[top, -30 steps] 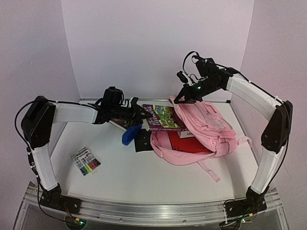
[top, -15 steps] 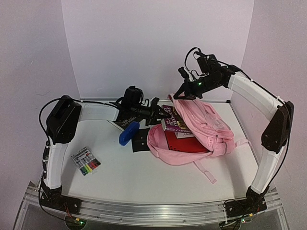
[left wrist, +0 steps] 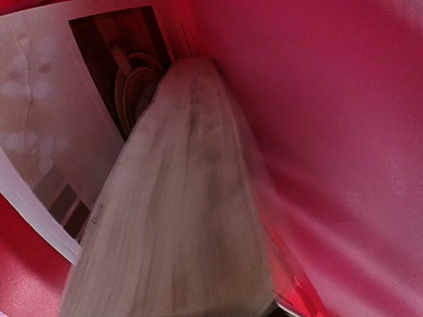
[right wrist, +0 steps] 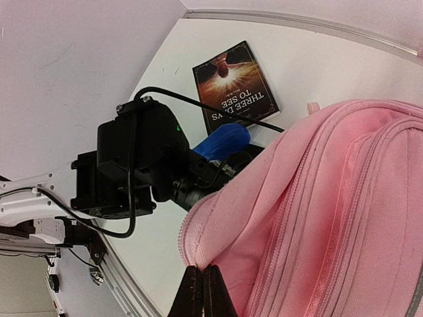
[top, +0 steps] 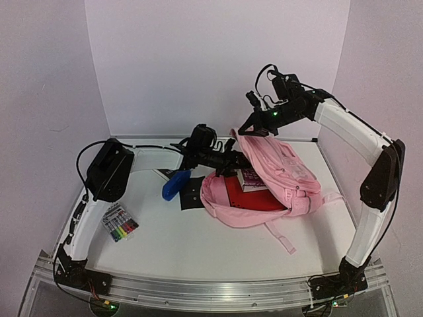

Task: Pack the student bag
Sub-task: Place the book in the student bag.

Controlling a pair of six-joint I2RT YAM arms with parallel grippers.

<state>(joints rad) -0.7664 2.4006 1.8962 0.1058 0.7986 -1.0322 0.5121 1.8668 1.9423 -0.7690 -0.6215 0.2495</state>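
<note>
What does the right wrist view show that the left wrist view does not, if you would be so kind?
Only the right wrist view shows the dark book titled Three Days to See lying on the table, a blue object, the left arm reaching to the rim of the student bag, and the right end effector pinched shut on its fabric. Only the left wrist view shows a book's page edges close up, over a printed page. Both show the student bag: its pink outside in one, its reddish inside in the other.

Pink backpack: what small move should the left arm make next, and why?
Probably push the purple-covered book slightly deeper: part of it shows outside the soft pink fabric backpack, whose flap the right gripper pinches open, with the left gripper at the mouth.
</note>
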